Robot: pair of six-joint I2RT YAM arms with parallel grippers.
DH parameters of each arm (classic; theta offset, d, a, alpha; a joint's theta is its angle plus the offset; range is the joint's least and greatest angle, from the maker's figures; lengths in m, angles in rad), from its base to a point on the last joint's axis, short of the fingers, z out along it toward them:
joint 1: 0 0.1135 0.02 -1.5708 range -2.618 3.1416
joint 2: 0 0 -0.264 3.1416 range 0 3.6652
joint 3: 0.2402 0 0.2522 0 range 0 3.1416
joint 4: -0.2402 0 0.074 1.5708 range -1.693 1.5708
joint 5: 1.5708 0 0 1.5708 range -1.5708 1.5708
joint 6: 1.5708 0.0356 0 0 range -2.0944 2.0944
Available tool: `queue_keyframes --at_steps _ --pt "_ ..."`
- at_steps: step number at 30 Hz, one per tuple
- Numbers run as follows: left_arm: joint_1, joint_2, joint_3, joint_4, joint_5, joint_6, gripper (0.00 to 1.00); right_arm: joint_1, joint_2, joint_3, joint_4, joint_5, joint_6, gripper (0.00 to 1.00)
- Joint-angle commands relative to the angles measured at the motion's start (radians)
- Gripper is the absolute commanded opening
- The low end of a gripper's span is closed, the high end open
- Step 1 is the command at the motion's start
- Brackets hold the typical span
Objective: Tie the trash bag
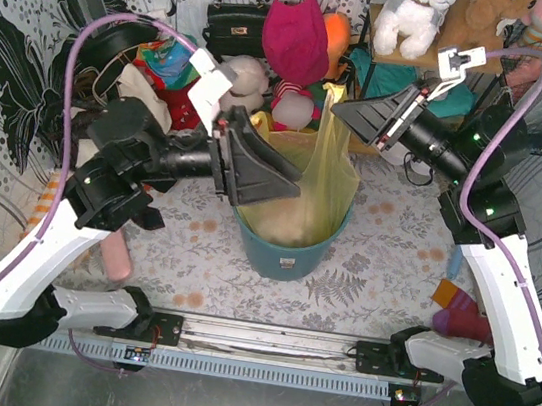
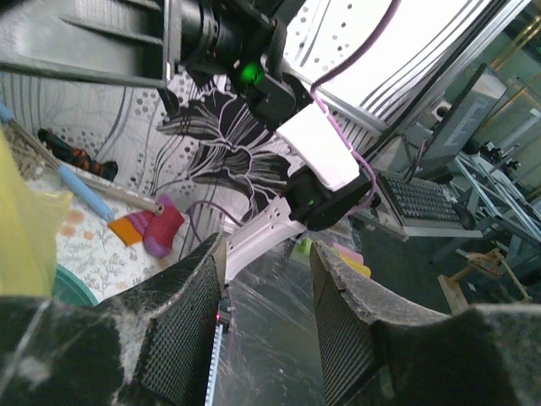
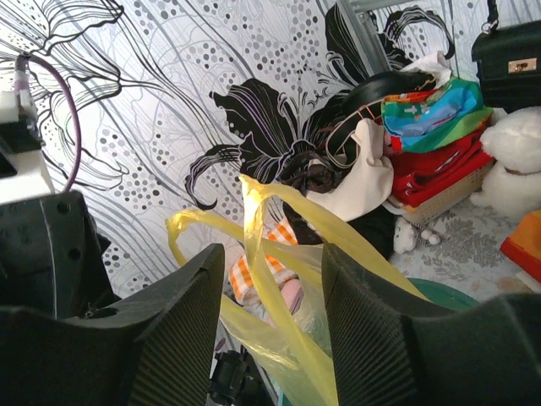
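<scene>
**A:** Where does the trash bag [image 1: 305,193] sit?

**B:** In the teal bin [image 1: 284,255] at mid-counter, about halfway between the left and right edges. Its top is drawn up into a tall strip, so the long axis runs upward and leans toward the far edge.

**A:** Which arm is nearer that tip?

**B:** The right gripper [image 1: 341,112]. Its fingers are spread. In its wrist view the yellow handle rises in line with the gap, just beyond the pads, and nothing is grasped.

**A:** And the left gripper [image 1: 289,183]?

**B:** Released too, and bare. It hovers at the bin's left rim, right beside the bag's body.

**A:** Room to work?

**B:** It's tight behind, where plush toys [image 1: 414,11] and a black handbag [image 1: 235,26] crowd the far edge. Fewer things lie toward the near edge, so I judge that pulling the handles that way is safer.
</scene>
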Motion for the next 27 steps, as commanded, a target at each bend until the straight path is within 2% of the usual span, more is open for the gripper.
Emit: queue_keyframes --at_steps 1,6,15,27 --pt "-0.108 0.027 0.029 -0.069 -0.144 0.080 0.52 0.004 0.012 0.029 0.059 -0.025 0.037 0.49" --pt "-0.215 0.024 -0.006 -0.084 -0.324 0.124 0.51 0.004 0.035 0.070 0.063 -0.011 0.047 0.44" --pt "-0.267 -0.011 -0.219 0.155 -0.580 0.137 0.50 0.004 0.077 0.117 0.052 -0.015 0.060 0.40" --pt "-0.269 -0.005 -0.331 0.373 -0.731 0.282 0.49 0.004 0.104 0.127 0.043 -0.027 0.093 0.35"
